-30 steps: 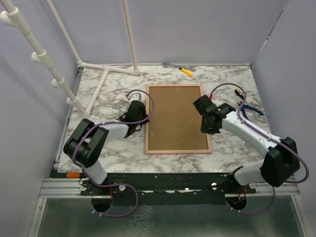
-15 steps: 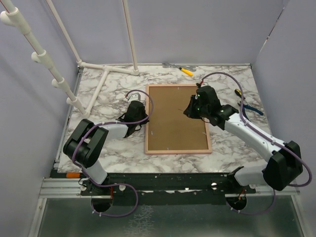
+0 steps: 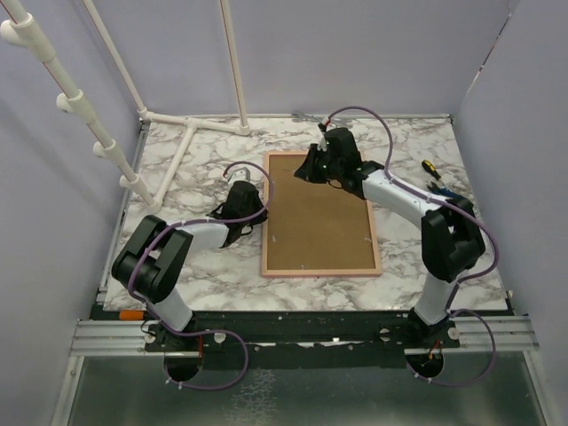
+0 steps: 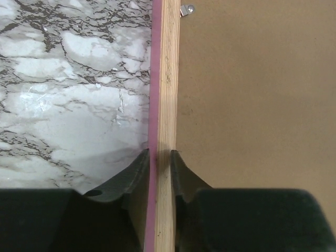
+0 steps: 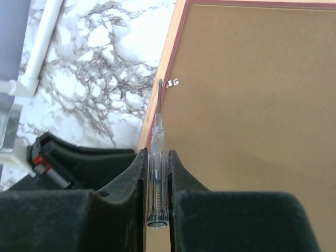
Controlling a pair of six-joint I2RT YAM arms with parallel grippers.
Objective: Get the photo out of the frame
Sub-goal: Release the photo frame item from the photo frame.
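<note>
The frame (image 3: pixel 319 217) lies face down on the marble table, its brown fibreboard back up. The photo is hidden beneath it. My left gripper (image 3: pixel 258 216) is shut on the frame's left edge; in the left wrist view the fingers (image 4: pixel 137 170) pinch the pink and wood border (image 4: pixel 167 79). My right gripper (image 3: pixel 308 169) hovers over the frame's far left part, shut on a clear-handled screwdriver (image 5: pixel 158 157). The screwdriver's tip points at a small metal clip (image 5: pixel 174 83) on the back (image 5: pixel 247 105), close to it. Another clip (image 4: pixel 187 9) shows in the left wrist view.
A white pipe stand (image 3: pixel 191 133) sits at the far left. A yellow-handled tool (image 3: pixel 335 129) lies at the far edge. Blue-handled pliers (image 3: pixel 450 193) and a black and yellow tool (image 3: pixel 429 166) lie right of the frame. Walls close three sides.
My right arm has swung from the frame's right edge across the back to its far left part, carrying the screwdriver. The left arm has not moved.
</note>
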